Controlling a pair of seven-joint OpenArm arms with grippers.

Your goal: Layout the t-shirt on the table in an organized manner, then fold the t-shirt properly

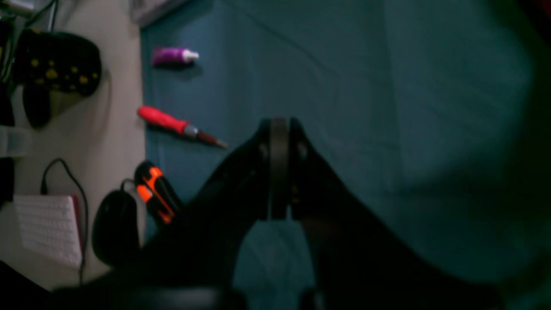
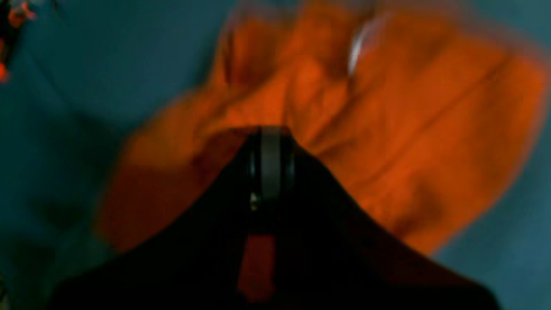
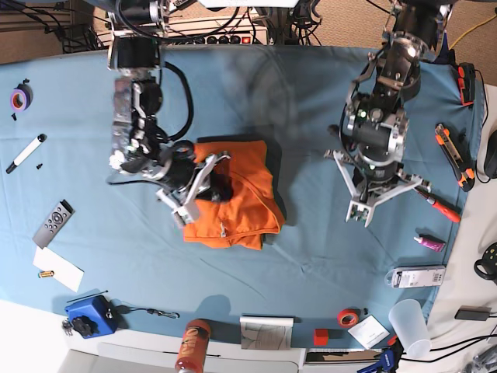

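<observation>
Lying in a compact, rumpled bundle, the bright orange soft-fabric short-sleeved t-shirt point(image 3: 237, 200) occupies the middle of the table point(image 3: 295, 280), a wide work surface under a wrinkled light blue-teal cloth. By its small footprint and layered edges, the garment appears already folded or nearly so; the step in hand is judged to be a late fold or a final tidy, not the first layout.

The right gripper point(image 3: 215, 172) sits over the upper left part of the bundle. Its fingers are pressed together. The right wrist view shows orange fabric directly ahead of the tips, but blur prevents telling whether any cloth is pinched between them.

The left gripper point(image 3: 359, 218) hangs over bare cloth, well apart from the t-shirt, fingers pressed together on nothing.

Next move, as a judgement: if a further fold is needed, the right gripper must spread its fingers and take a free edge. The left gripper would have to cross toward the bundle to hold or match the opposite edge. Loose layers may slip if only one side is lifted.

Containers: a clear plastic cup point(image 3: 409, 326) stands near the table's lower right corner; its contents cannot be made out. An orange-lidded bottle point(image 3: 192, 346) lies at the near edge, closed. A red-handled screwdriver point(image 1: 178, 126) and a small purple tube point(image 1: 173, 56) lie loose beside the left arm.
</observation>
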